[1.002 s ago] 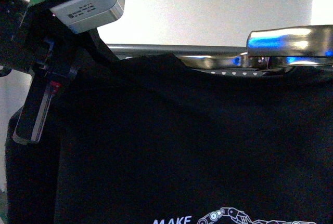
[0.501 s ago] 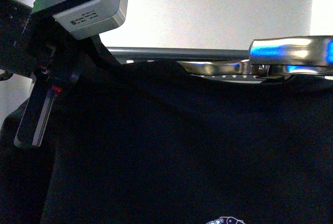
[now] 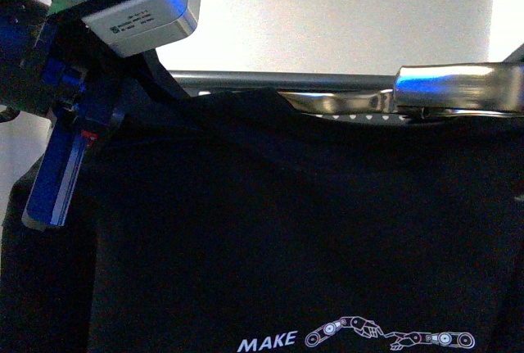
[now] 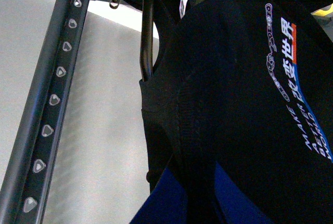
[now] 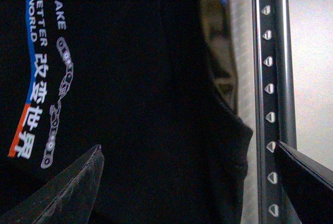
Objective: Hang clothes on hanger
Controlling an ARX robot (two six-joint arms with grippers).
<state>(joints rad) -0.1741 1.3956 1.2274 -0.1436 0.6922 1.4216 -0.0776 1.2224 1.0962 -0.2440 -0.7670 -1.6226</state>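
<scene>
While left pincer looks clamped on black printed short-sleeved T-shirt, right pincer gapes apart. Best lift it clear over dark grey heart-holed metal rail, w/o snagging.

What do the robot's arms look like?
The left arm is black, with a grey box on top carrying a white printed label, and a tiny red mark lower down. The right gripper has two dark, wedge-shaped fingers.
</scene>
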